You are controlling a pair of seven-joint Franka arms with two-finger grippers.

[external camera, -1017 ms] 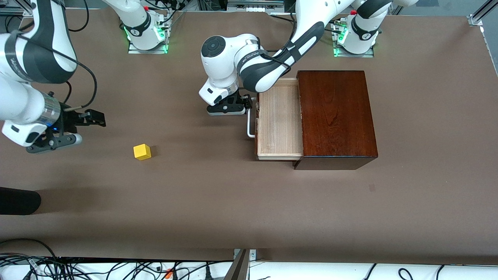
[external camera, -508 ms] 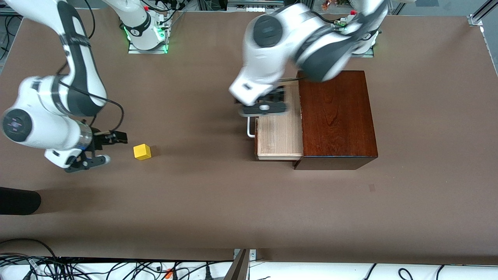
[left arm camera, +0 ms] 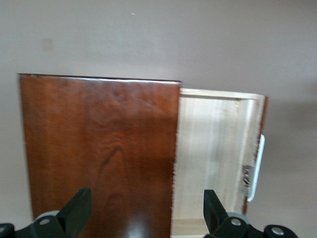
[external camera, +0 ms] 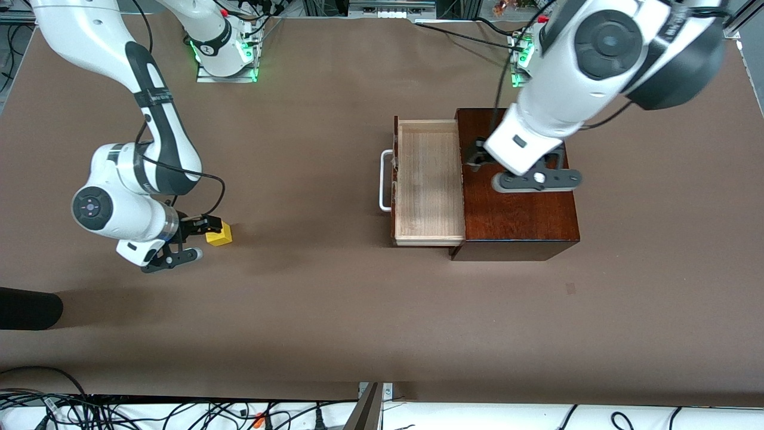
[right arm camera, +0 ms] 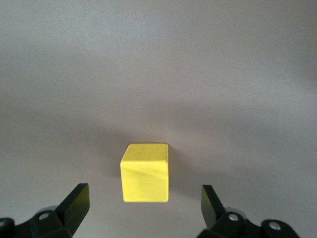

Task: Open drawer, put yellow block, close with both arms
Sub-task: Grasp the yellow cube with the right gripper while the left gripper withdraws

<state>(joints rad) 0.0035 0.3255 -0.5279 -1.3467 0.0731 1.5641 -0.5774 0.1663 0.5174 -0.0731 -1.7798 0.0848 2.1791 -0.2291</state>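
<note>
The drawer (external camera: 430, 179) stands pulled out of the dark mahogany box (external camera: 525, 209), its pale tray empty and its white handle (external camera: 385, 181) free. My left gripper (external camera: 518, 161) is open and empty, up in the air over the box top. In the left wrist view its open fingers (left arm camera: 74, 213) span the box (left arm camera: 99, 148) and the drawer tray (left arm camera: 213, 148). The yellow block (external camera: 219, 234) sits on the table toward the right arm's end. My right gripper (external camera: 200, 232) is open at the block; in the right wrist view (right arm camera: 143, 206) the block (right arm camera: 145, 172) lies just ahead of the fingertips, untouched.
A black object (external camera: 27, 307) lies at the table's edge toward the right arm's end, nearer the camera than the block. Cables (external camera: 179, 412) run along the near edge. The green-lit arm bases (external camera: 224, 57) stand at the far edge.
My left gripper has left the drawer handle, risen and swung over the box. My right gripper has come down and across to the yellow block. The drawer stays open.
</note>
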